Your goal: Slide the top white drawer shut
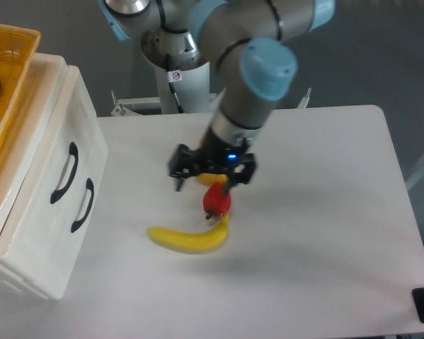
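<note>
My black two-finger end effector (201, 185) hangs spread and empty above a red pepper (217, 200), well apart from the glossy white top drawer (63, 152); sweeping low risks scattering the fruit.

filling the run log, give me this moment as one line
gripper: over table, by red fruit, jaw state unclear | top drawer: untouched, left of gripper | banana: on table

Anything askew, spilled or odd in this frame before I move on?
Nothing is spilled or broken. The glossy white top drawer with its black curved handle sits flush with the white cabinet. The black two-finger gripper hangs over a red fruit and a yellow banana, away from the drawer.
</note>
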